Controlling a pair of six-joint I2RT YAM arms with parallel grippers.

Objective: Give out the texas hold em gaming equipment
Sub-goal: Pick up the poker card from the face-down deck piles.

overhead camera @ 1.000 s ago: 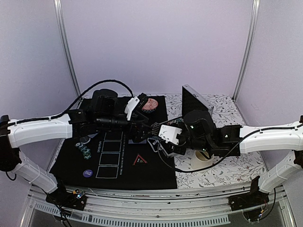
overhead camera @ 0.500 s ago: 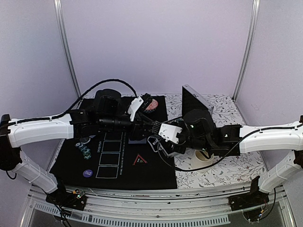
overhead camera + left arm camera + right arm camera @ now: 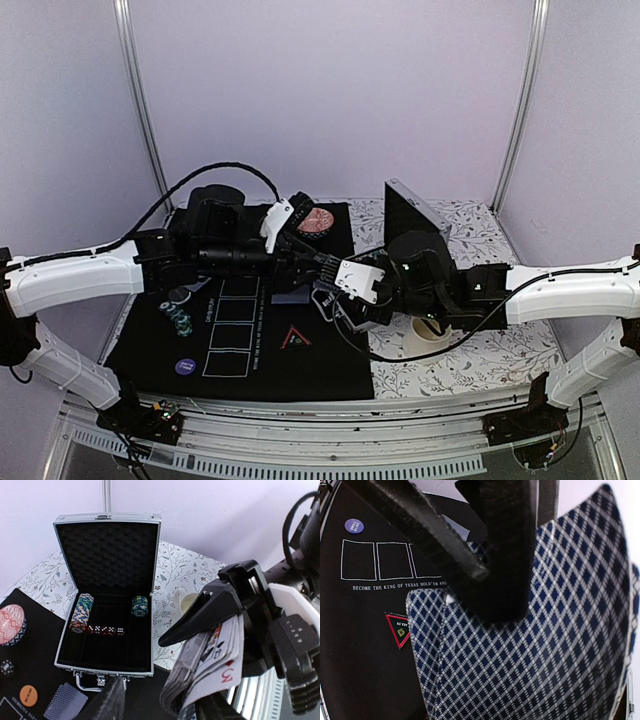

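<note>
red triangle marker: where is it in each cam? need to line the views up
Top external: red triangle marker lies on the black mat, right of the white boxes.
Left wrist: not in it; only a corner of the mat shows, bottom left.
Right wrist: lower left, under the printed line, beside the playing cards.
Shared landmark: the black mat.

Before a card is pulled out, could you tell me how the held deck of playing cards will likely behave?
The deck of playing cards bows visibly, so probably flexible. Its edges splay, so cards may slip out together.
</note>
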